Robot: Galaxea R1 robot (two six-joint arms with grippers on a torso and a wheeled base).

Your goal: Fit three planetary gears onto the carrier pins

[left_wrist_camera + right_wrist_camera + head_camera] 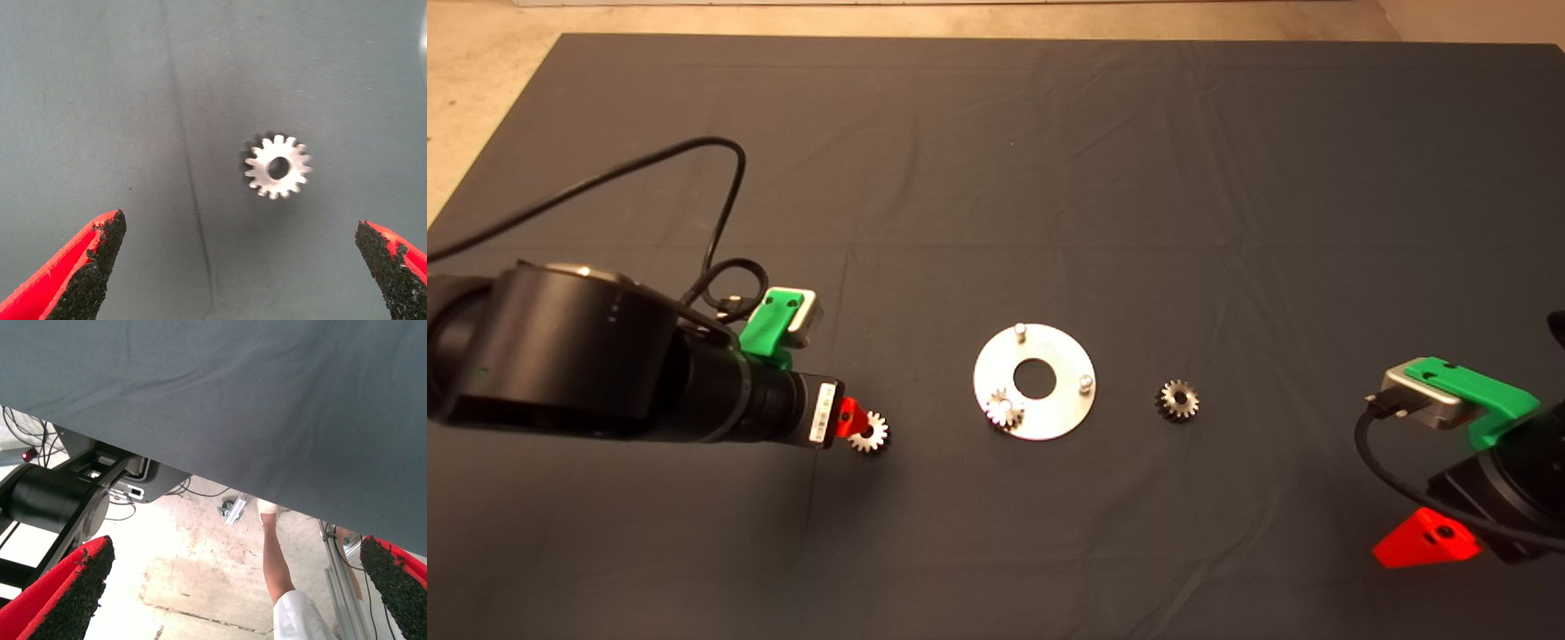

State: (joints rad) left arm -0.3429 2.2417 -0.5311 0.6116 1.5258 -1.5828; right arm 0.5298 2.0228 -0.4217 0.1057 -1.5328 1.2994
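Observation:
The shiny carrier disc (1069,413) lies mid-mat. Two carrier pins stand bare, one at the far side (1020,331) and one at the right (1086,383). One planetary gear (1003,410) sits on the near-left pin. A second gear (1178,399) lies flat on the mat to the disc's right. The third gear (869,433) (277,167) lies flat to the disc's left. My left gripper (240,267) hovers open over it, with one red finger (847,416) beside the gear. My right gripper (1427,540) waits open at the lower right edge.
A black cable (720,204) loops over the mat behind the left arm. The right wrist view shows the mat's edge (200,477), the floor beyond, a black robot base (53,500) and a person's leg (277,560).

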